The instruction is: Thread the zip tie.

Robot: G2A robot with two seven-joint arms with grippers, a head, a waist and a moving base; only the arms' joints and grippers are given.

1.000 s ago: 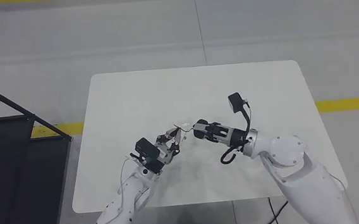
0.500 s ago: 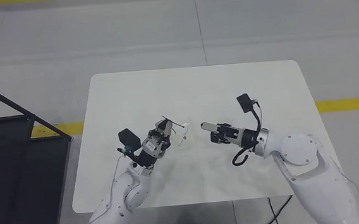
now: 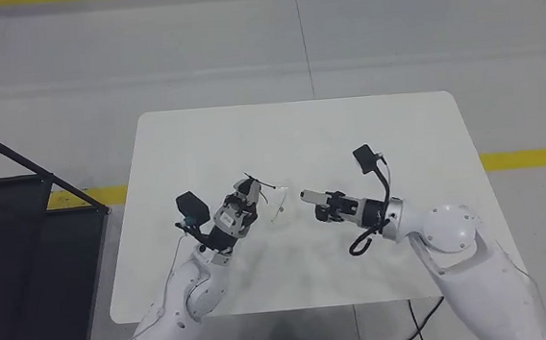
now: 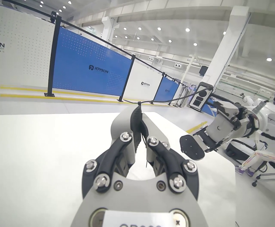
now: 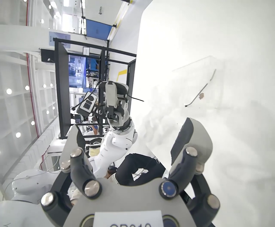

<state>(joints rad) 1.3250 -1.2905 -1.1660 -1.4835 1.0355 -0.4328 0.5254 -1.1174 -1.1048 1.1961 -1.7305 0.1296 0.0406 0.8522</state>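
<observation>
A thin black zip tie (image 3: 264,185) is pinched in my left gripper (image 3: 247,197), which is shut on it above the middle of the white table (image 3: 396,141). In the left wrist view the strap runs up between the shut fingers (image 4: 139,114), and the zip tie (image 4: 139,105) bends off sideways at the tip. My right gripper (image 3: 310,197) is open and holds nothing, a short gap from the tie's free end. The right wrist view has its own open gripper (image 5: 133,137) facing the left gripper (image 5: 111,92) and the protruding zip tie (image 5: 136,99).
A clear plastic bag (image 5: 204,86) with a black strip inside lies flat on the table below the two grippers, also faintly visible as the bag (image 3: 278,209). A black frame (image 3: 29,257) stands off the table's left side. The table has free room all around.
One second ago the two grippers met at the zip tie. The right gripper has since drawn back and stands apart, open. The left gripper, still holding the tie, shifted slightly left.
</observation>
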